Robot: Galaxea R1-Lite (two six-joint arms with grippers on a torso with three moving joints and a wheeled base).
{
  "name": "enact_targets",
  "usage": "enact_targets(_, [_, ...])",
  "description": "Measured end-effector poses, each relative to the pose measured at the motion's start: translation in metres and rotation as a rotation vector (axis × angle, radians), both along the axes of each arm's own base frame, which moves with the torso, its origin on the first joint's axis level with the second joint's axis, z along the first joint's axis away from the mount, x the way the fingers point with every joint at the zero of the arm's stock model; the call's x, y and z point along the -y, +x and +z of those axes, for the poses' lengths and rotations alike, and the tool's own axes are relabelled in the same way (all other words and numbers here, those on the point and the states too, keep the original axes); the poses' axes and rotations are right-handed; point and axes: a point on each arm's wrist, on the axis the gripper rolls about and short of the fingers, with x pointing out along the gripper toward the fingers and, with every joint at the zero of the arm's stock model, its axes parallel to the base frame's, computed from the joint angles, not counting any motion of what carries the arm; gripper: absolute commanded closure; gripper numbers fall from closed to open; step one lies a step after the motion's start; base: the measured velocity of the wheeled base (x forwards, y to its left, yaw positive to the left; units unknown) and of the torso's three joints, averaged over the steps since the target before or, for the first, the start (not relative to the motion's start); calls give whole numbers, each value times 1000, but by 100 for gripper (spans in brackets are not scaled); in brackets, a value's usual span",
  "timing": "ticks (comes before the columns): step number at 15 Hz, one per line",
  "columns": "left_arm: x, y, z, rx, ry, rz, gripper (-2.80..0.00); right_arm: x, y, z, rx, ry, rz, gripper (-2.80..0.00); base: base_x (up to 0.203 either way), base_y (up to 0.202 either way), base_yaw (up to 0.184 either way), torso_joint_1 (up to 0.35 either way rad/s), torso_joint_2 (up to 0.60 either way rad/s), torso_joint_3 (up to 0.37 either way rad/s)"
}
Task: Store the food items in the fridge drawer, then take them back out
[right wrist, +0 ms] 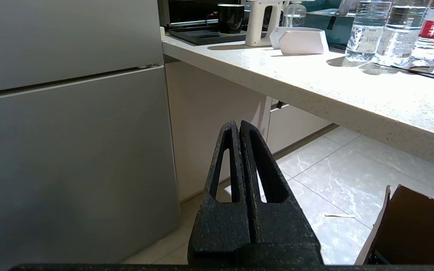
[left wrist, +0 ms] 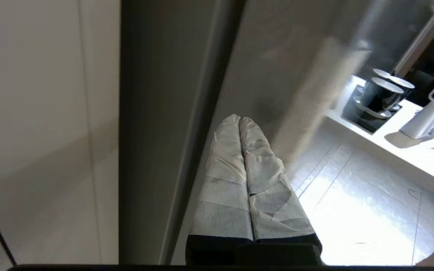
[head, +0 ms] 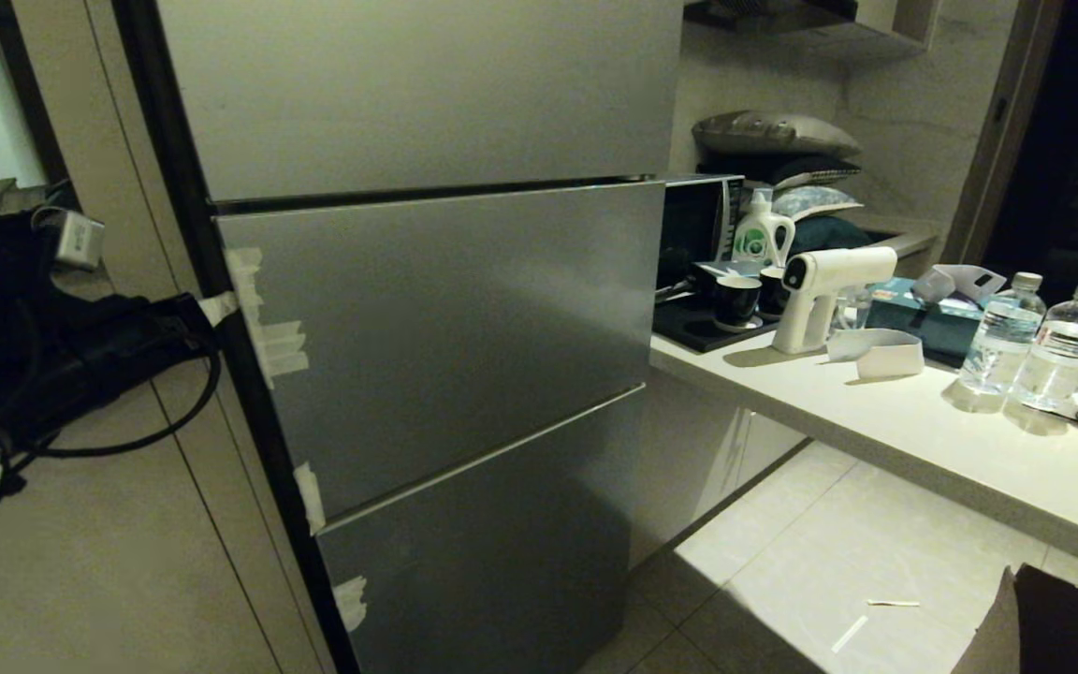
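Left gripper (head: 207,314), head view: tip at fridge drawer (head: 464,328) taped edge, drawer closed. Left wrist: taped fingers (left wrist: 226,165) pressed together, empty. Right wrist: right gripper (right wrist: 239,126) pinched closed, empty, by counter (right wrist: 315,79).

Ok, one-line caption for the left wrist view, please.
Left gripper, tape-wrapped jaws shut, by the edge of the closed grey fridge front; cups on the counter beyond.

L gripper (left wrist: 239,119) fingers pressed together, R gripper (right wrist: 239,124) likewise

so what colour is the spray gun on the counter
White, with a dark round spot on its head; clearest in the head view.
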Motion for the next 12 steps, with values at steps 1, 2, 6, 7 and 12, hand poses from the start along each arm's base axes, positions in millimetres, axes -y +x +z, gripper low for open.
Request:
enact_targets(1, [1,1,-1,-4,-1,-6,0,0,0,0,0,0,0,0,0,0,0,0,0,0])
enact_targets(2, [4,2,-2,-7,-1,-13,0,0,0,0,0,0,0,0,0,0,0,0,0,0])
enact_targets(6, [11,1,-4,10,1,-65,0,0,0,0,0,0,0,0,0,0,0,0,0,0])
enact_targets(7, [12,0,-6,6,2,-74,0,0,0,0,0,0,0,0,0,0,0,0,0,0])
enact_targets(12, [21,-6,-11,-12,1,-136,0,0,0,0,0,0,0,0,0,0,0,0,0,0])
